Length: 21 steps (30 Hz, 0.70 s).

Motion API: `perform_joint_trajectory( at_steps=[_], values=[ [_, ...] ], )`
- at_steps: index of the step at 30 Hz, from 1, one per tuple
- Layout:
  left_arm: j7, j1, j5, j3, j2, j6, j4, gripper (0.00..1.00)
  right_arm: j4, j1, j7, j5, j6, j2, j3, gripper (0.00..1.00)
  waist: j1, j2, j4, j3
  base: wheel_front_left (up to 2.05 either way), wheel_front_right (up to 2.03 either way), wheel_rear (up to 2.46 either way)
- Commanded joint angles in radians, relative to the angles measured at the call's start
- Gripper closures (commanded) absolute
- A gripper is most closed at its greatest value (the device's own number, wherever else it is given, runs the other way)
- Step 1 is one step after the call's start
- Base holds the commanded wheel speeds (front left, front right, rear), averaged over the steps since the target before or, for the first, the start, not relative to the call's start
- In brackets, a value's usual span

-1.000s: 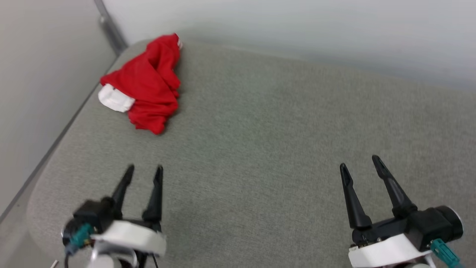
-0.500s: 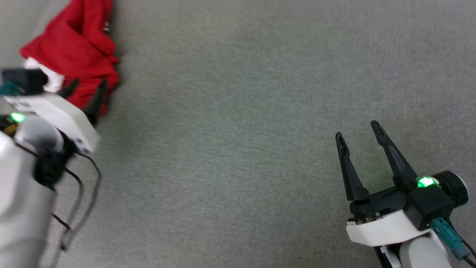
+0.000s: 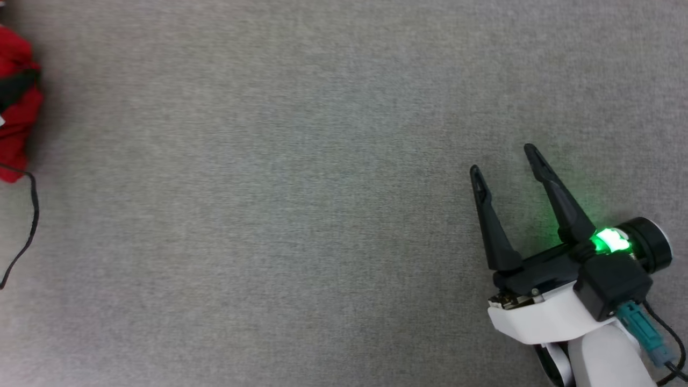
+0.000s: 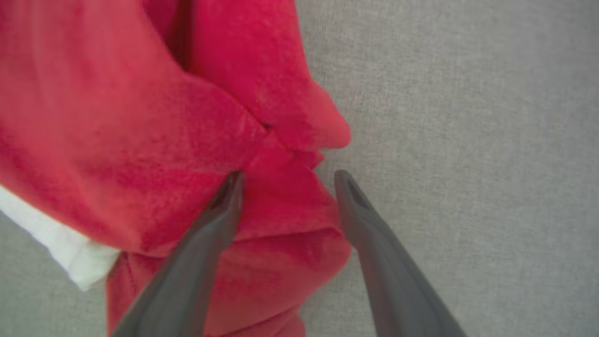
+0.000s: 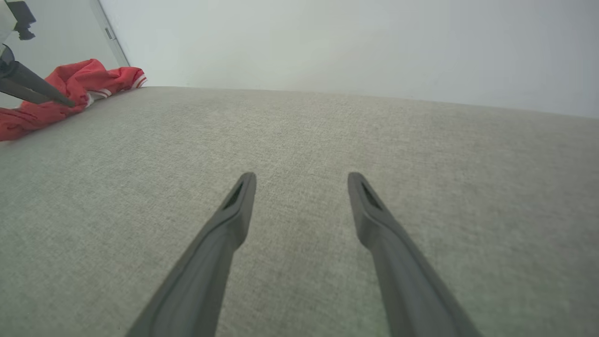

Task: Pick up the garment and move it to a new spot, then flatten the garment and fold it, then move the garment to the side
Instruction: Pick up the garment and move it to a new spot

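Two long dark fingers of the right gripper stand well apart at the lower right of the head view, jaws open and holding nothing, with a green light glowing on its wrist. It hovers over the grey cloth surface. The garment, a crumpled red heap, lies far off at the left edge, well apart from this gripper, with a dark shape across it that is cut off by the edge and too little seen to name. A thin black cable hangs down just below the heap.

In the left wrist view, the left gripper is right over the garment with its jaws spread wide. One finger lies across the red cloth, the other sits at the heap's outer edge, and a red fold lies between the two tips. Whether the tips press into the cloth cannot be told. A white sleeve peeks out from under the red.

In the right wrist view, the right gripper's fingers are parted above bare grey cloth. The garment sits far away at the upper left, beside the pale wall, with a dark finger of the other arm reaching onto it.
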Motion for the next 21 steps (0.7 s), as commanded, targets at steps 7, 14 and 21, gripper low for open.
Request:
perform_joint_trajectory(
  at_steps=[7, 14, 21],
  values=[
    [0.188, 0.039, -0.045, -0.029, -0.008, 0.055, 0.083, 0.48, -0.001, 0.001, -0.002, -0.02, 0.0, 0.011, -0.015, 0.0, -0.0002, 0.0, -0.04, 0.06, 0.0, 0.0, 0.0],
    [0.142, 0.044, -0.054, -0.023, -0.036, 0.045, 0.095, 1.0, 0.007, -0.012, -0.001, -0.032, 0.0, 0.015, -0.014, 0.0, -0.0002, 0.0, -0.029, 0.05, 0.0, 0.0, 0.0],
    [-0.024, 0.013, -0.044, 0.022, -0.008, 0.009, 0.112, 1.0, 0.023, -0.004, -0.002, -0.026, 0.0, 0.016, -0.009, 0.0, -0.0002, 0.0, -0.023, -0.042, 0.0, 0.0, 0.0]
  ],
)
